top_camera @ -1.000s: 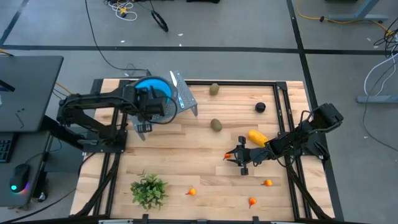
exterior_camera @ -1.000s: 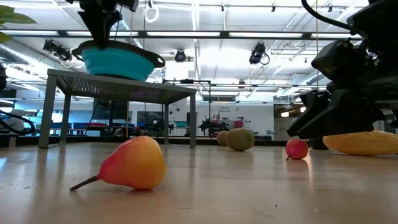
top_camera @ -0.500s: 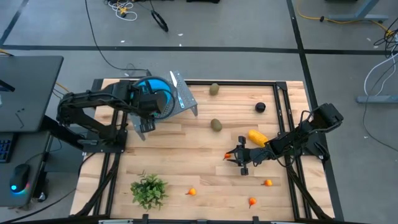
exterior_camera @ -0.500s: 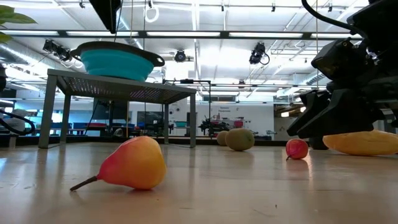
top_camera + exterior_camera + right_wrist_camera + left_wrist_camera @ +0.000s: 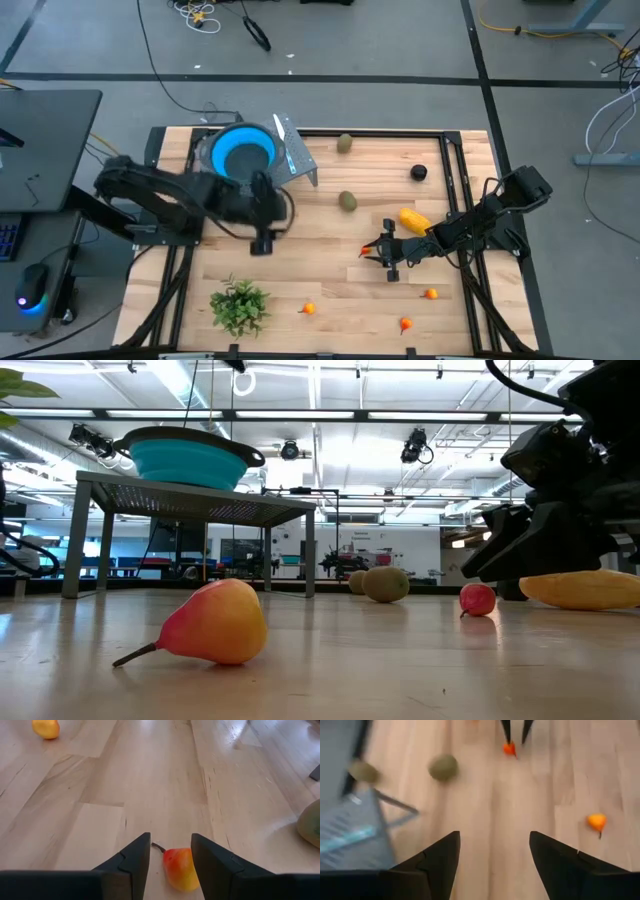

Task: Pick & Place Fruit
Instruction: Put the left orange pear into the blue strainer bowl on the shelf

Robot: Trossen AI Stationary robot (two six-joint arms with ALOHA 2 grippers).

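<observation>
Small red-orange pear (image 5: 178, 867) lies on the wooden bench (image 5: 330, 270), between the parted fingers (image 5: 131, 856) of the right gripper (image 5: 382, 254).

The pear rests on the boards right between the right gripper's fingertips, which flank it without clearly clamping it. Just beside that gripper lies the larger yellow-orange piece (image 5: 414, 219). An olive-brown oval (image 5: 347, 201) sits near mid-bench, another (image 5: 344, 143) at the far edge, and the dark purple-black ball (image 5: 418, 172) lies apart from them. Three tiny orange fruits (image 5: 308, 309) are scattered along the near side. The left gripper (image 5: 262, 240) hangs over bare boards near the blue bowl (image 5: 243, 157) on its metal stand, fingers (image 5: 438, 862) spread and empty. A green plant sprig (image 5: 240, 305) occupies the near left corner.
</observation>
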